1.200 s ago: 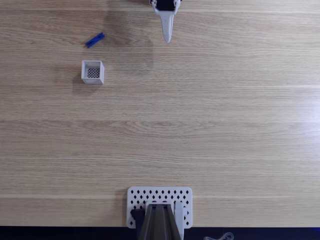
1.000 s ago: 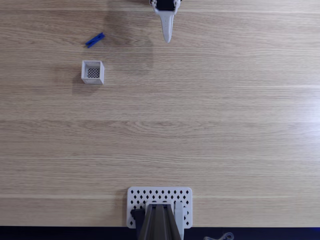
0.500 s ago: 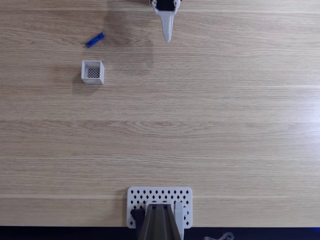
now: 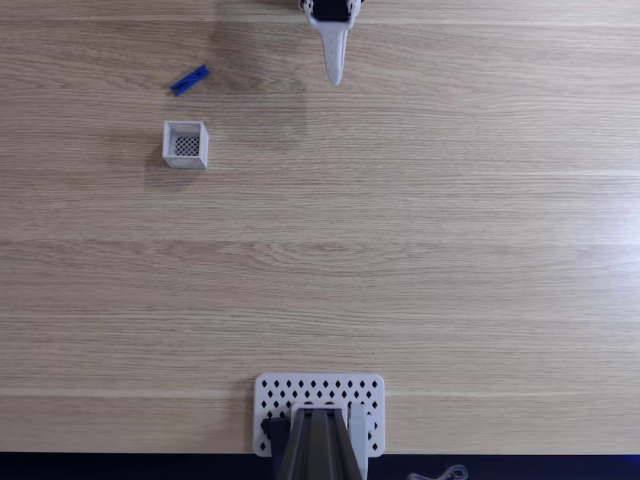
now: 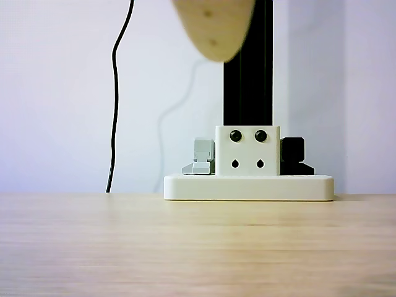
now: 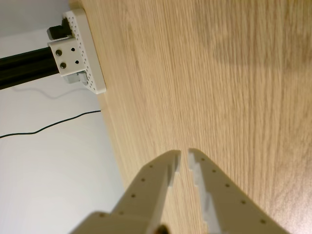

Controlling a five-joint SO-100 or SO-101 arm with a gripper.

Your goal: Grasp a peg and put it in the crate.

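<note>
In the fixed view, the slim bright blue clothes-peg [image 4: 190, 79] lies slanted on the pale wood-grain tabletop [image 4: 420, 230] near the top left, with the small white square crate with a dark mesh bottom [image 4: 186, 144] just below it, apart from it. The white two-finger hand [image 4: 333, 78] points down from the top edge, well to the right of both, and grasps nothing. A white perforated plate [image 4: 320, 394] carrying a dark post sits at the bottom edge. In the other view, that plate [image 5: 248, 187] stands on the tabletop before a pale wall, a black cable [image 5: 115, 93] hanging at left. In the wrist view, the hand [image 6: 184, 156] hovers over bare wood, its fingers nearly together with a narrow gap between the tips.
</note>
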